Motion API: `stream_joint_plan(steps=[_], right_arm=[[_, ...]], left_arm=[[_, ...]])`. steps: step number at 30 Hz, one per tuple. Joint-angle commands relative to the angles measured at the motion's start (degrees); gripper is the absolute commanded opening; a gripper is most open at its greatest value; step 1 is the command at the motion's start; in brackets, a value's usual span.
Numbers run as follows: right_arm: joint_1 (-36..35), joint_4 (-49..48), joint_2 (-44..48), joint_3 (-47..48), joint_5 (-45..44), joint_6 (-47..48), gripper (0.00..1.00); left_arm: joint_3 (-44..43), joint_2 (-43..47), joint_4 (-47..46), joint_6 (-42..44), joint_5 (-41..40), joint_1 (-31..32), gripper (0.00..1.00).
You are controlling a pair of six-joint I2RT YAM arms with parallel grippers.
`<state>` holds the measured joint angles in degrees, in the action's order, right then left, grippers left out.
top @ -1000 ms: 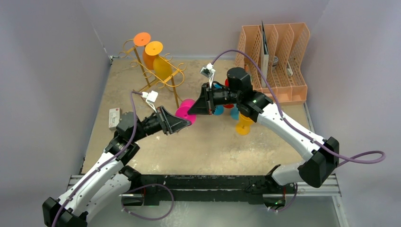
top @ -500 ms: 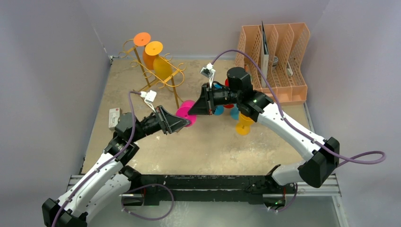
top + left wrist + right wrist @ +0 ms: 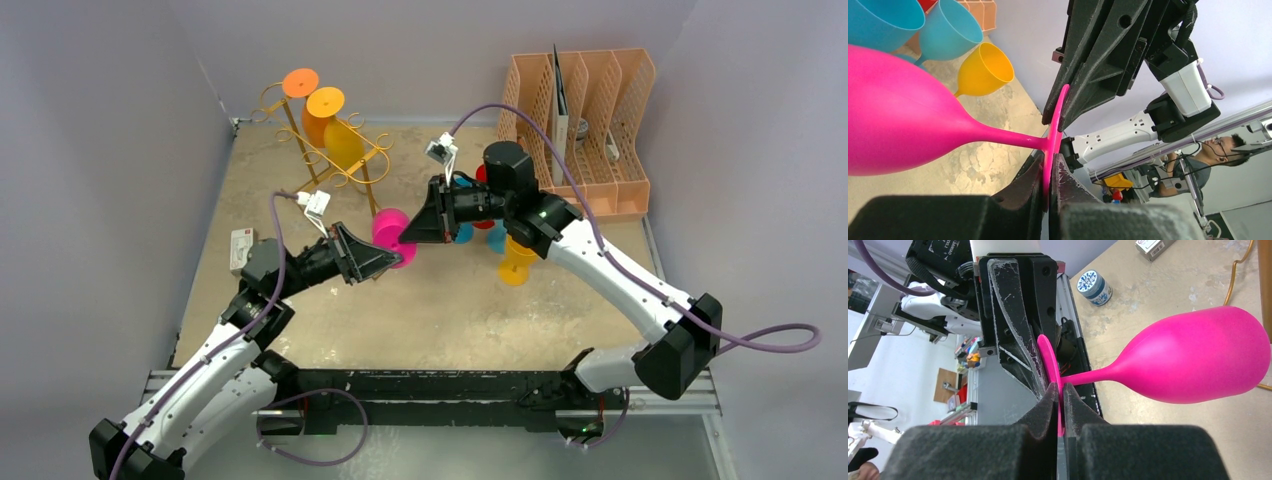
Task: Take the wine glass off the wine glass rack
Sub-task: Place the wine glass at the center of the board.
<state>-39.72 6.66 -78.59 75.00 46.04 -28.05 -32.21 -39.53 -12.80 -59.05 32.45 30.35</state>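
The table (image 3: 450,310) was a worn, mottled tan surface walled in by pale panels; the gold wine glass rack (image 3: 345,172) stood on its wire base at the far left corner; a peach lattice file organiser (image 3: 590,120) sat at the far right; a small white box (image 3: 241,249) lay by the left edge; a yellow glass (image 3: 517,262) and two blue glasses (image 3: 462,233) clustered mid-table, partly hidden; a round blue-and-white tin (image 3: 1094,287) rested near the box.
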Motion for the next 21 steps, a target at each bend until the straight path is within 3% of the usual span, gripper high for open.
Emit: stream_joint_plan(steps=[1, 6, 9, 12, 16, 21], right_arm=[[0.3, -0.2, 2.3, 2.4, -0.6, 1.1, 0.09], [0.4, 1.0, 3.5, 2.7, -1.7, 2.3, 0.39], [0.5, 1.8, 4.9, 2.6, -3.6, 3.7, 0.51], [0.6, 1.8, 6.3, 2.5, -6.1, 4.0, 0.57], [0.7, 2.7, 7.3, 2.3, -12.1, 4.7, 0.6], [0.9, 6.3, 7.8, 2.4, -25.4, 5.8, 0.62]], left_arm=[[0.6, -0.2, -4.3, 3.2, 3.1, -0.2, 0.0], [-0.2, -0.3, -4.1, 7.5, 6.3, -0.2, 0.0], [-1.6, -0.5, -0.7, 12.4, 8.6, -0.1, 0.0], [-2.9, -0.4, 3.4, 18.7, 10.3, -0.2, 0.0], [-3.9, -0.4, 7.2, 27.8, 18.6, -0.1, 0.0], [-6.7, 0.7, 19.6, 41.3, 24.8, -0.2, 0.0]])
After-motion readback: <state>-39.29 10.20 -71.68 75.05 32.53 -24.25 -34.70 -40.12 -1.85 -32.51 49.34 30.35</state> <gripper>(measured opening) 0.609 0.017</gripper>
